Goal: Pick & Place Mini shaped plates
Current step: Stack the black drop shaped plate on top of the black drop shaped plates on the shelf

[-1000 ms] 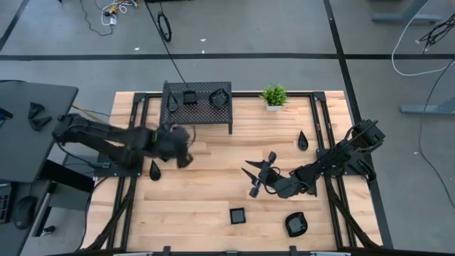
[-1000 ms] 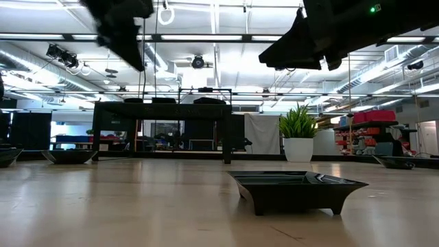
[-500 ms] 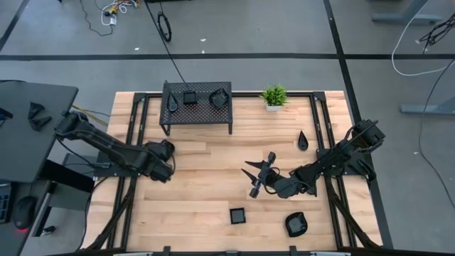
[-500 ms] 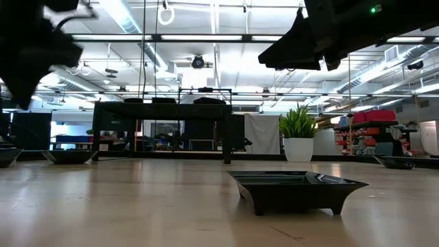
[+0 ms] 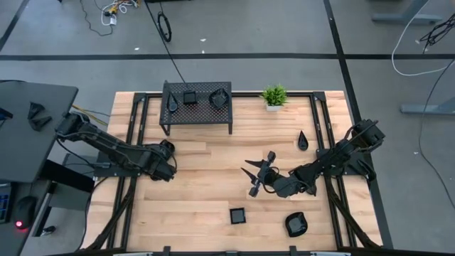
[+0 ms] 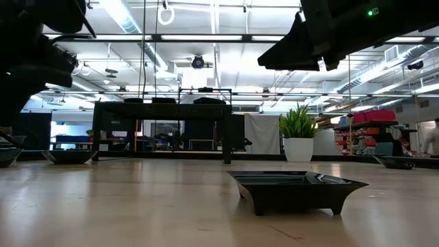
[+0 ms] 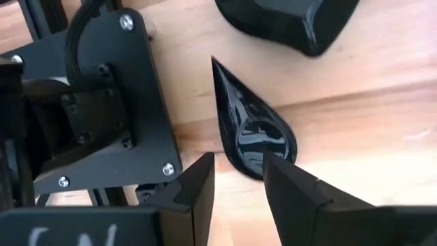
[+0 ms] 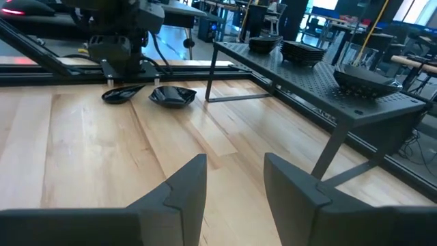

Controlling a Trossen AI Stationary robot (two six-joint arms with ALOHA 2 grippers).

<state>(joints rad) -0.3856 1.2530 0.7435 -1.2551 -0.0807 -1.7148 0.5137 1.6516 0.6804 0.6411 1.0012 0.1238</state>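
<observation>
From above, the left gripper (image 5: 162, 171) is covering the teardrop plate (image 7: 254, 126) beneath it, so that plate is not showing there at all. In the left wrist view, the rounded plate (image 7: 290, 22) is being cut off by the picture's edge, and the teardrop plate's wide end is disappearing behind the fingers (image 7: 290, 195). In the low view, both arms are running out of the picture at the top, and the plates on the rack (image 6: 161, 110) are showing only as dark slivers, too small to tell their shapes.
</observation>
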